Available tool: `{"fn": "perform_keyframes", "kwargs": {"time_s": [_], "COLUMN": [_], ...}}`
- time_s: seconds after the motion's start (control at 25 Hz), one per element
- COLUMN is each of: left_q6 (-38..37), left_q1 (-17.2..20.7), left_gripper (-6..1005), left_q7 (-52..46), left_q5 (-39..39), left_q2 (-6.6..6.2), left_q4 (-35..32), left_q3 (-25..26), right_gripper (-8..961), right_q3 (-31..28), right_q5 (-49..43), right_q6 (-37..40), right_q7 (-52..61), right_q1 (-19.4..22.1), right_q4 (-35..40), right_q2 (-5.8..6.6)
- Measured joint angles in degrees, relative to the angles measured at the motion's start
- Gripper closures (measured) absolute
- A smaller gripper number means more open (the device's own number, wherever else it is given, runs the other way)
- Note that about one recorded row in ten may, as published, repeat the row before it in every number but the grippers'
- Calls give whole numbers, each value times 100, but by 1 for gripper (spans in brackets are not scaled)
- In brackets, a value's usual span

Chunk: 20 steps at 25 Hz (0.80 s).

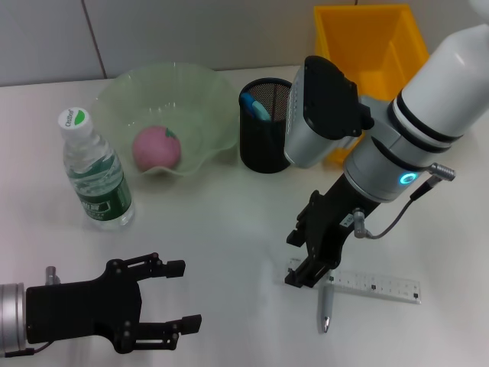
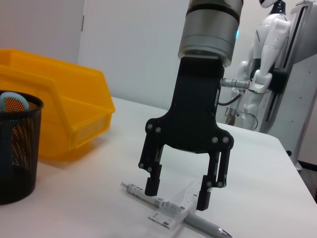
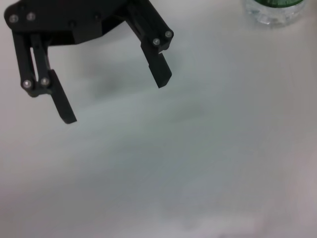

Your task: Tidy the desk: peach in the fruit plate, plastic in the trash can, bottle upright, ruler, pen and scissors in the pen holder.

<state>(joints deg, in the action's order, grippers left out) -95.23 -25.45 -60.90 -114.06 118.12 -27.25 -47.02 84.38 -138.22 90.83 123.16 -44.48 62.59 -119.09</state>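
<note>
My right gripper (image 1: pixel 306 277) hangs partly open just above the clear ruler (image 1: pixel 370 284) and the silver pen (image 1: pixel 325 306), which lie crossed on the white table. The left wrist view shows that gripper (image 2: pixel 178 194) straddling the pen (image 2: pixel 212 228) and ruler (image 2: pixel 171 213). My left gripper (image 1: pixel 187 296) rests open and empty at the near left. The pink peach (image 1: pixel 157 147) lies in the green fruit plate (image 1: pixel 210 88). A water bottle (image 1: pixel 95 172) stands upright beside it. Blue-handled scissors (image 1: pixel 256 107) stick out of the black mesh pen holder (image 1: pixel 263 145). Plastic is in view.
A yellow bin (image 1: pixel 374 46) stands at the back right, right behind the pen holder. In the right wrist view, my left gripper (image 3: pixel 116 99) is over bare table with the bottle's base (image 3: pixel 272 10) beyond it.
</note>
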Motion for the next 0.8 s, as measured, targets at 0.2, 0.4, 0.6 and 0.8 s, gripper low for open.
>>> {"fn": "perform_keyframes", "kwargs": {"time_s": [0.2, 0.4, 0.6, 0.8], "left_q6": [-5, -8, -12, -6], "left_q1": [-3, -13, -22, -22], "left_gripper": [147, 147, 147, 146], "left_q7": [-5, -20, -58, -60], "left_q5": [0, 1, -7, -10], "left_q2": [1, 1, 1, 0], "left_q4": [2, 6, 3, 1], "left_q3": [0, 0, 0, 0], "right_gripper": [291, 292, 290, 293], "right_q3": [195, 271, 390, 439], "right_q5": [-97, -101, -108, -109], "right_q6": [-63, -134, -275, -365], "right_q7": [8, 30, 56, 59], "right_q1": [3, -6, -2, 1], "right_q4": [-21, -116, -166, -198], "right_q2": [-6, -8, -15, -19]}}
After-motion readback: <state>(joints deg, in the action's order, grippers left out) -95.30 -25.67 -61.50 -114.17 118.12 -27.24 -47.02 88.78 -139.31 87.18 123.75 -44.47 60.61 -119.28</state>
